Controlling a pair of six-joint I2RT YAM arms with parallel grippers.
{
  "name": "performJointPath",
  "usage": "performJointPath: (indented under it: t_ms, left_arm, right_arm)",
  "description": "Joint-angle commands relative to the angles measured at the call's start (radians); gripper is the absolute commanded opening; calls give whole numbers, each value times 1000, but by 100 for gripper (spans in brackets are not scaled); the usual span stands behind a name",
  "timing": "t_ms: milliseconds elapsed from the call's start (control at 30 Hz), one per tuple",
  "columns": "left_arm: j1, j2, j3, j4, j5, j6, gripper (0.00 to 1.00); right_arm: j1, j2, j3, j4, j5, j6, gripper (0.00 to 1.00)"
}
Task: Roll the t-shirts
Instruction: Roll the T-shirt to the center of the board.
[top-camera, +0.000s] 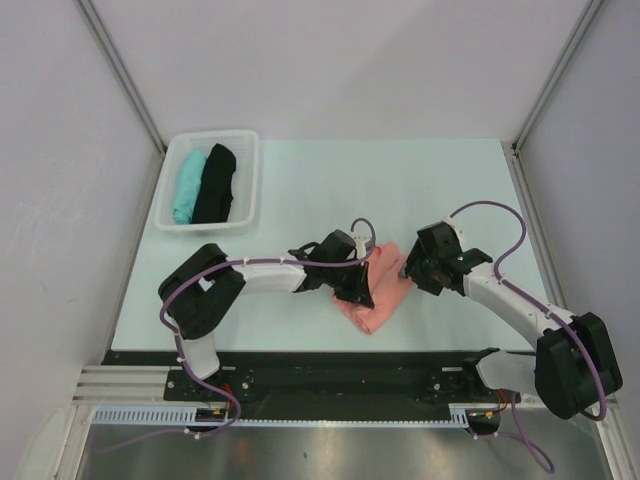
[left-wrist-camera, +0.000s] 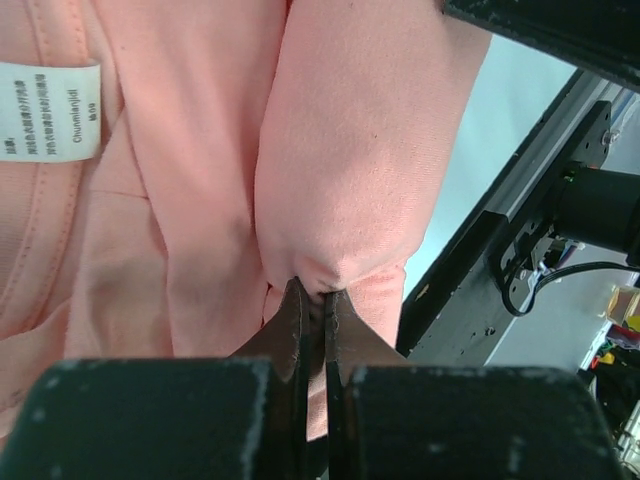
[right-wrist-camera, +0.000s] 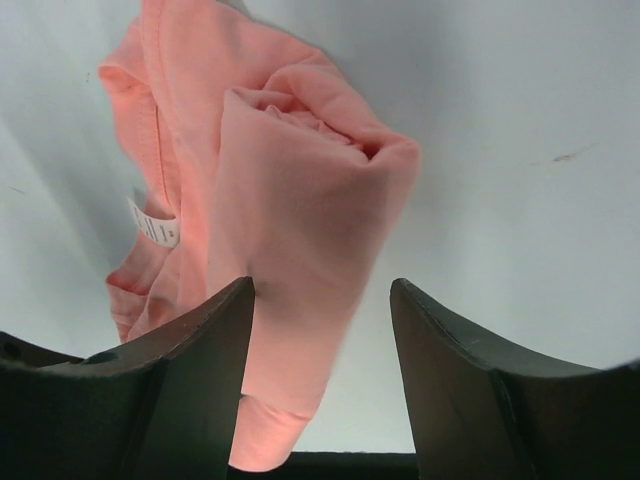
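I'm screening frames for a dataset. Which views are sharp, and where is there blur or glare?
Top external: even soft light, faint shadows, salmon-pink t-shirt crisp. Left wrist: cloth and label sharp; left end effector body at the bottom edge blurred. Right wrist: shirt roll sharp; right end effector dark, edges slightly soft. No glare on the cloth.

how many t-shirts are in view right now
3. The teal t-shirt and the black t-shirt lie side by side in the white basket, far left; the salmon-pink t-shirt lies partly rolled mid-table, pinched by the left gripper. More could hide beneath the basket's two.
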Motion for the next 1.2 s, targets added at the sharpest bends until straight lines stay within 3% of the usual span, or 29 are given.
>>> performJointPath:
  t_ms: [0,400,500,700,933,1167]
  left_arm:
    - [38,-7,-2,-80,-79,59,0]
    - [55,-18,16,-136,-110,93,3]
    - [55,-32,24,-151,-125,105,9]
    - [55,-67,38,-177,-156,131,37]
    - [40,-196,50,-238,-312,192,48]
    - [-115,-221,105,-284,-515,272,55]
  right_arm:
    - [6,45,58,49,28,12,61]
    - [8,172,167,43,20,23,56]
    - [12,208,195,29,18,19,52]
    - [22,289,233,7,21,17,49]
    - [32,363,290,-34,32,19,48]
    - [57,429,339,-40,37,26,49]
